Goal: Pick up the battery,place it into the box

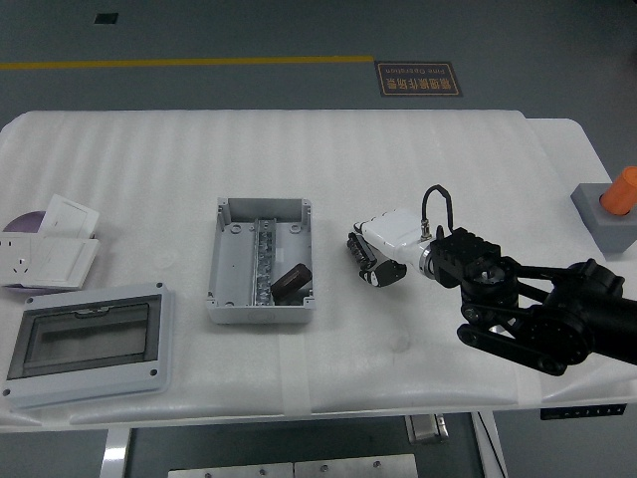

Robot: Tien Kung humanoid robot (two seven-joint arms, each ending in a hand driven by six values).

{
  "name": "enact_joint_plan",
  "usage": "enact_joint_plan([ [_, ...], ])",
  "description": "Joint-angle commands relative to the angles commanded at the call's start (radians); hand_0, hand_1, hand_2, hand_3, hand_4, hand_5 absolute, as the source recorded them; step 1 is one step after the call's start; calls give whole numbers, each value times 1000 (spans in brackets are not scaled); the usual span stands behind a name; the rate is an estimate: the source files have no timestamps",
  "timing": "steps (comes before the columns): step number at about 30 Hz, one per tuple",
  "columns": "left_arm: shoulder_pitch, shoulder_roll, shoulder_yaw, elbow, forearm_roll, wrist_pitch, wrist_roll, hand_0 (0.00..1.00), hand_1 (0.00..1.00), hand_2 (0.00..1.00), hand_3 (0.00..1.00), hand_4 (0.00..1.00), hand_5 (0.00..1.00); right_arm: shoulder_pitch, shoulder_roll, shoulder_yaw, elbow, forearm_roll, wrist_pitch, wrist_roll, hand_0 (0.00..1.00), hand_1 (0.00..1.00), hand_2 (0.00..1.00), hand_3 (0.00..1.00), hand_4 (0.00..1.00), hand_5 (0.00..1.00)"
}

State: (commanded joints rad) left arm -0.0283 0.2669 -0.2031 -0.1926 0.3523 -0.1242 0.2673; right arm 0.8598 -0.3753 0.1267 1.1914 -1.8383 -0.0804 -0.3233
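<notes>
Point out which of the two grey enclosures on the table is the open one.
The grey box at the table's middle, left of the right hand: it has no cover and a dark cylinder lies inside. The enclosure at front left has a clear window cover.

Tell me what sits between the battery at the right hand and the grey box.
Nothing visible: only bare table separates the robot hand, curled over the battery, from the open grey box. Another battery already lies inside the box.

Right robot hand (376,254) reaching in, fingers curled, palm down
</notes>
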Motion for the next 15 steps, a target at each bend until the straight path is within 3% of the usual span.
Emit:
enact_joint_plan([
  [15,-3,1,1,0,3,1,-2,600,667,560,548,457,507,5,4,-11,0,4,-9,8,435,559,633,717,333,150],
])
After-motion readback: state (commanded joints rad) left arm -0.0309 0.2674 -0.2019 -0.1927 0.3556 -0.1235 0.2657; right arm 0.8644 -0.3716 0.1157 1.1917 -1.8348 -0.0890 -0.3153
